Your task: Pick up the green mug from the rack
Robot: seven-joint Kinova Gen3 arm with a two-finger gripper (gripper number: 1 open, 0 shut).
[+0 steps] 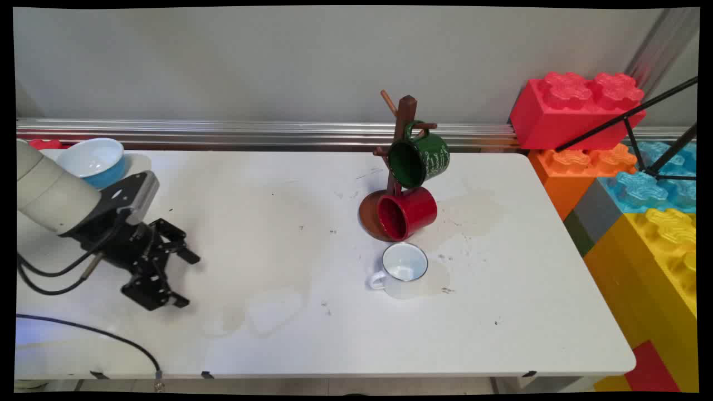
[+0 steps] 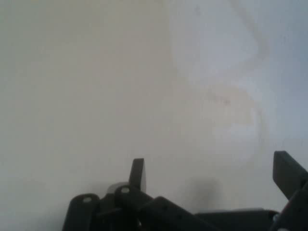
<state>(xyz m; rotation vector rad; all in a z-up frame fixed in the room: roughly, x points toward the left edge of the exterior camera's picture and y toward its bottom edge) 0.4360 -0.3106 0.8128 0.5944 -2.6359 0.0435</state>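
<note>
The gripper (image 1: 186, 278) is observed low over the white table's (image 1: 289, 334) left part, fingers spread wide apart, nothing grasped. A blue bowl (image 1: 94, 161) stands behind it. Well apart to the right, a wooden mug tree (image 1: 402, 139) carries a green mug (image 1: 419, 159) and a red mug (image 1: 406, 213); a white mug (image 1: 402, 269) stands upright just before it.

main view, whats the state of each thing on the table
black two-finger pincer: open, empty, low over bare table
green enamel mug: hanging on brown wooden mug tree
red enamel mug: hanging low on the tree
white enamel mug: upright, empty
blue bowl: upright
</note>
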